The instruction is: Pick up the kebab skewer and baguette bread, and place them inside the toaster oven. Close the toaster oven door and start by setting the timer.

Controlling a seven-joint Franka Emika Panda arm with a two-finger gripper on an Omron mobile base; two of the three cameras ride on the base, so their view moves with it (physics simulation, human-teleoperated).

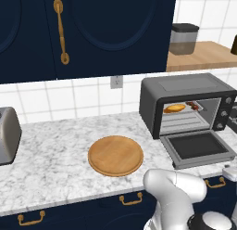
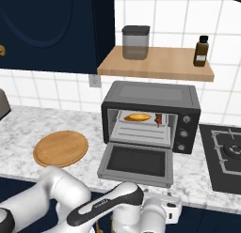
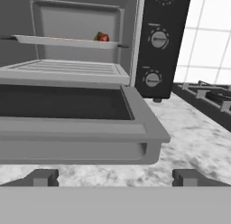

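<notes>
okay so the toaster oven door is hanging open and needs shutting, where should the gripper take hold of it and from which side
Go for the grey bar handle along the front edge of the toaster oven door. The door lies dropped flat toward the counter's front, so that edge faces the open gripper, which sits low just in front of it. Probably best to come in from the front, get under the bar and lift upward toward the toaster oven.

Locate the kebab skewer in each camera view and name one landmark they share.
Left base view: the kebab skewer lies on the upper rack, right of the baguette bread.
Right base view: on the upper rack, right of the bread.
Hand view: a red chunk shows on the upper rack, upper middle.
Shared landmark: the open toaster oven door.
</notes>
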